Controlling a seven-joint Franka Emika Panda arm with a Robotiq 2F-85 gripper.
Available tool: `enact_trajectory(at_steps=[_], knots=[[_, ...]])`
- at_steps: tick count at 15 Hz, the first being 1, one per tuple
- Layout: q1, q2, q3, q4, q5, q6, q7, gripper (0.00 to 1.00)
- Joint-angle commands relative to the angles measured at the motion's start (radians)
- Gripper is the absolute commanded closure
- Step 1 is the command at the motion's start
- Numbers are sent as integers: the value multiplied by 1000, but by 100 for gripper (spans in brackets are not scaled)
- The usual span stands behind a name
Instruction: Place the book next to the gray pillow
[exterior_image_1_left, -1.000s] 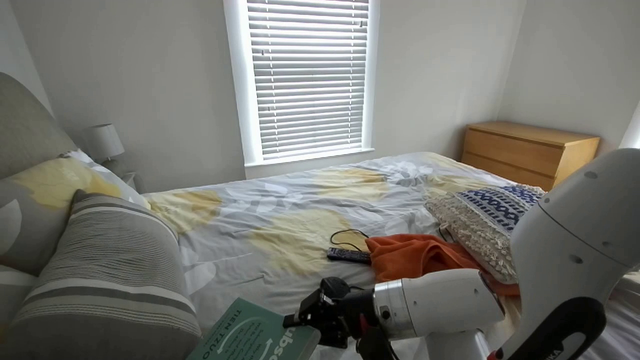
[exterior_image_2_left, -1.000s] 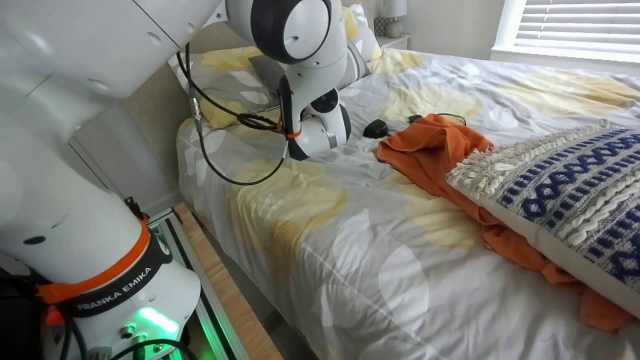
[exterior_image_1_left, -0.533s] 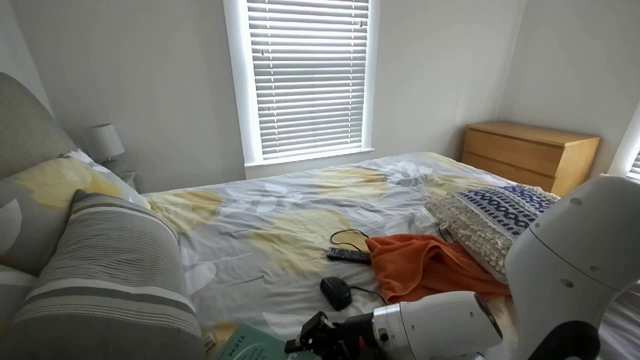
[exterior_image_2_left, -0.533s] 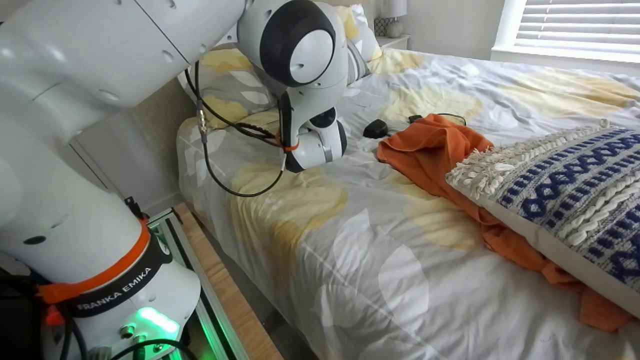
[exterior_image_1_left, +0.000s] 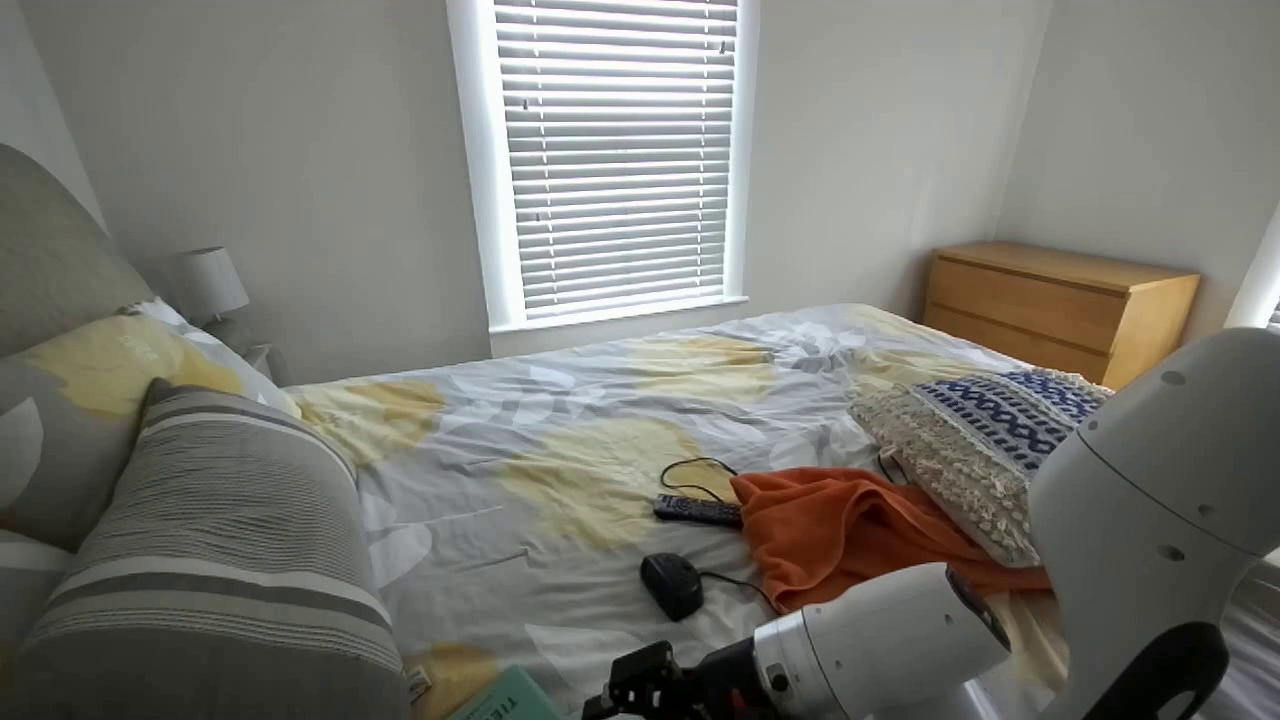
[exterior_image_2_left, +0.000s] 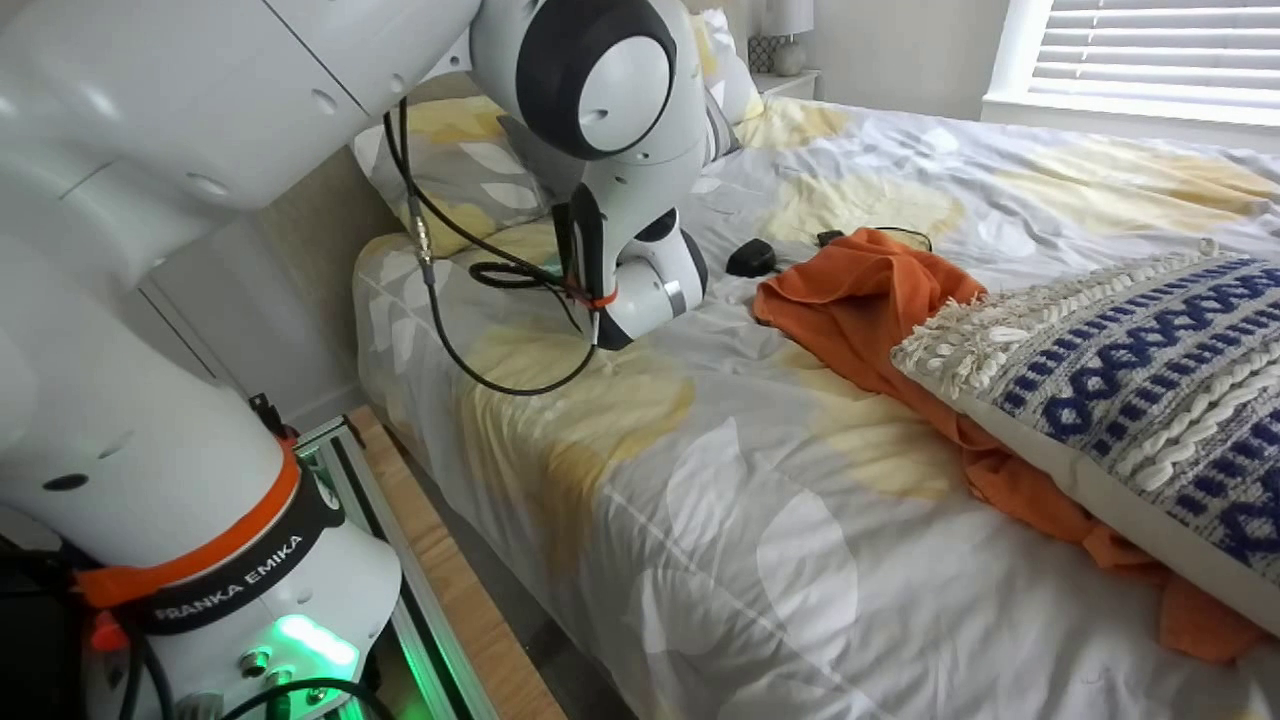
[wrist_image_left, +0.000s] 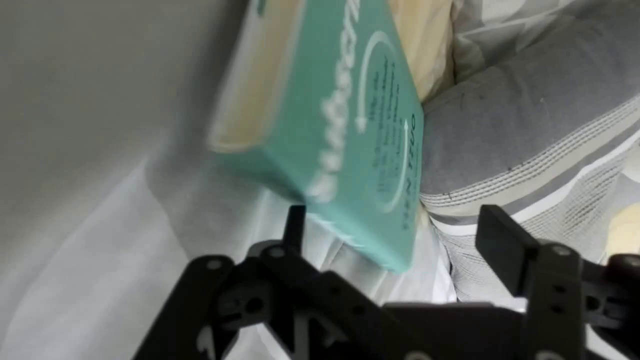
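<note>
Wrist view: we see the tool (wrist_image_left: 395, 215) spread wide, the book (wrist_image_left: 352, 140) just beside the gray pillow (wrist_image_left: 520, 110); we judge placement done, withdrawal pending.

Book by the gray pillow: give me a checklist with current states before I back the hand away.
1. Hand open: ok, fingers wide apart.
2. Book not clamped: ok.
3. Book beside the gray pillow: ok.
4. Book flat on the bed: cannot tell, underside hidden.
5. Fingers clear of book: cannot tell, one shows right at its edge.
6. Mouse clear of hand: ok, apart in an exterior view.
</note>
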Motion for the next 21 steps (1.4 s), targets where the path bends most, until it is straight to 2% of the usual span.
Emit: enact_trajectory(at_steps=[1,5,11,12,15,18,19,21], knots=[[18,-135,-68,-47,-265,-36,227,0],[104,-243,-224,18,-547,32,450,0],[294,-358,-512,190,-918,228,743,0],[366,-365,-611,217,-917,283,743,0],[446,-374,-715,318,-1054,368,815,0],[515,-377,-778,407,-1187,421,861,0],[613,-346,-929,422,-1102,452,787,0],[689,-328,-1046,461,-1105,474,771,0]])
